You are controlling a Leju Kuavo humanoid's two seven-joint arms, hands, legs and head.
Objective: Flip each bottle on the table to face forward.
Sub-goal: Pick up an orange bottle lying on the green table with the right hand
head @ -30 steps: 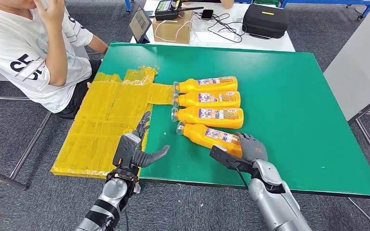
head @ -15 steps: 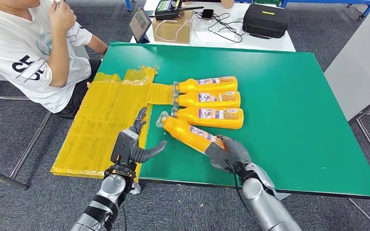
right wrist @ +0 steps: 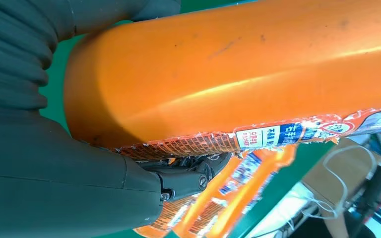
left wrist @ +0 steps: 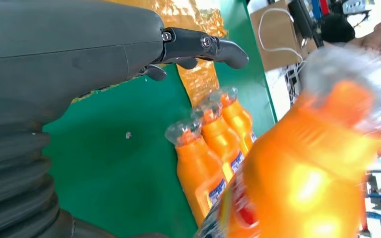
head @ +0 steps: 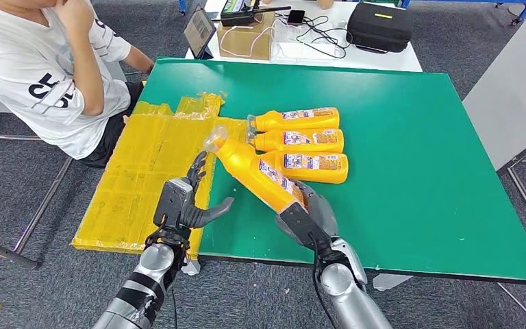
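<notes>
Lifted bottle (head: 257, 173): rigid orange plastic, glossy, probably slippery; raised tilted above the green table (head: 418, 171)
Right hand (head: 308, 218): wraps its base; best hold, low on the body
Left hand (head: 185, 205): empty, fingers spread
Row of bottles (head: 301, 140): lying, labels up

orange bottles (head: 294, 141), green table (head: 411, 137), yellow taped sheet (head: 144, 178), white shirt (head: 34, 75)
</notes>
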